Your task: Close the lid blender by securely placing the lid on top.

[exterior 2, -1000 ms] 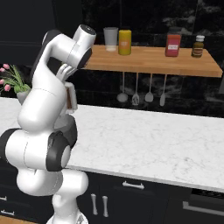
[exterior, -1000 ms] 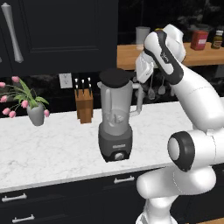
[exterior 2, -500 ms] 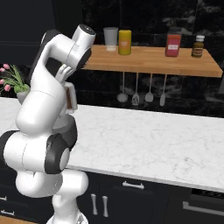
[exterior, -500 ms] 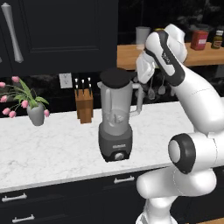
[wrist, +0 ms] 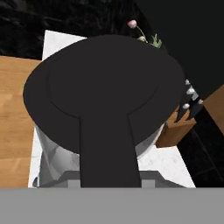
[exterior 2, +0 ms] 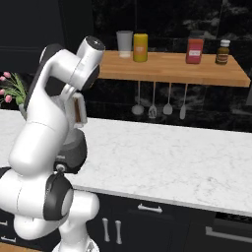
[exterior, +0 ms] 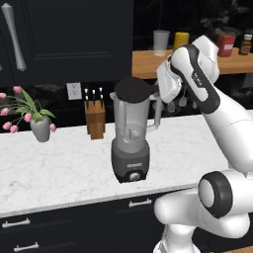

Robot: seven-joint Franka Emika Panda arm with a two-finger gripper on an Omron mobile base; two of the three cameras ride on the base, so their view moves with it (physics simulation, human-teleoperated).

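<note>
On the counter [exterior: 59,168], a vase [exterior: 41,129] and knife block [exterior: 95,118] stand left of the blender [exterior: 131,143]. The lid [exterior: 132,89] sits over the jar rim, its tab toward the gripper [exterior: 157,91]. Whether the jaws clamp the tab or stand apart cannot be told. Risk: the lid appears to sit off-centre toward one side; if released unseated, it may tilt and slide off.
</note>
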